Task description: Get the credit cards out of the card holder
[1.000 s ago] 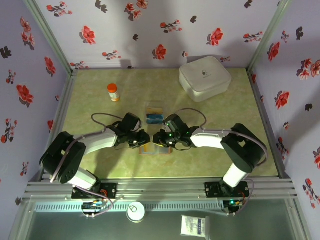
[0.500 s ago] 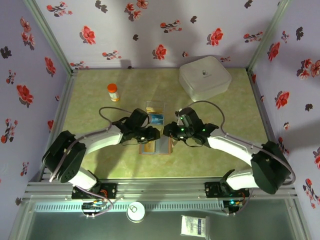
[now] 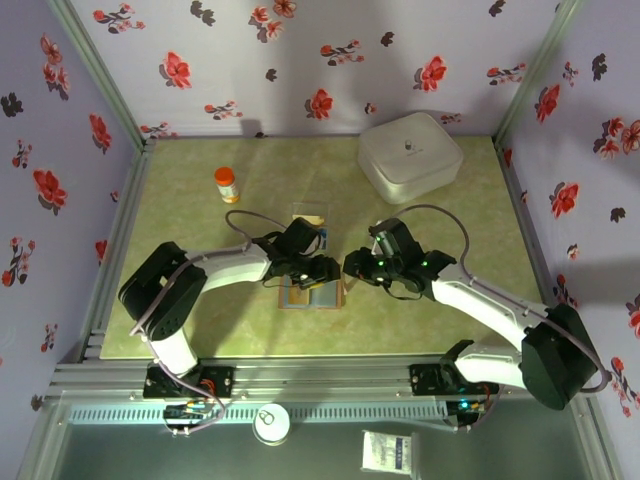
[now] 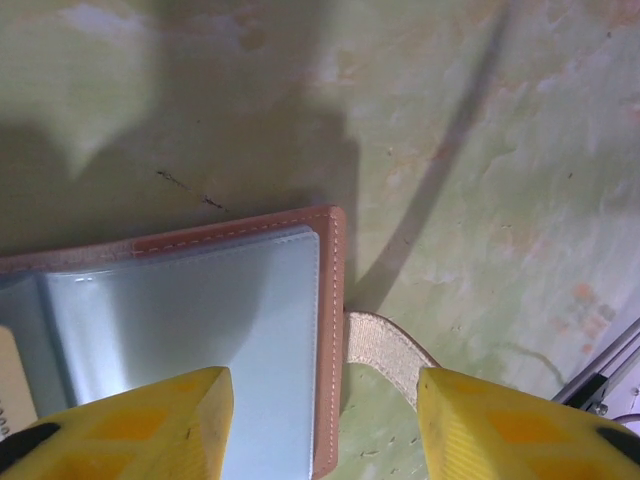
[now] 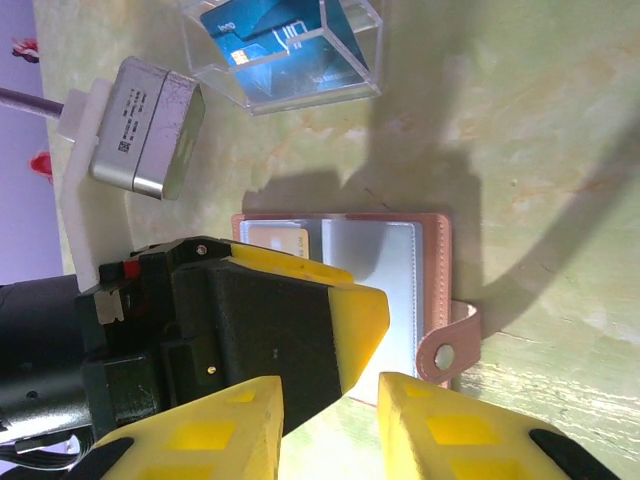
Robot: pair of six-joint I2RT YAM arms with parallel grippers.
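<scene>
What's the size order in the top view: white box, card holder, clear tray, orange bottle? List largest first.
1. white box
2. card holder, partly hidden
3. clear tray, partly hidden
4. orange bottle

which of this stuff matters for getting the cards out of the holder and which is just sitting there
For the job:
- open card holder
- pale card inside it
- blue card in the clear tray

Just lying about:
- orange bottle
- white box

we see the wallet point(image 3: 318, 297) open flat, left gripper point(image 3: 327, 271) over its 12 o'clock edge, right gripper point(image 3: 352, 266) just off its 2 o'clock corner. tray point(image 3: 308, 212) at the wallet's 12, box point(image 3: 410, 155) toward 1.
</scene>
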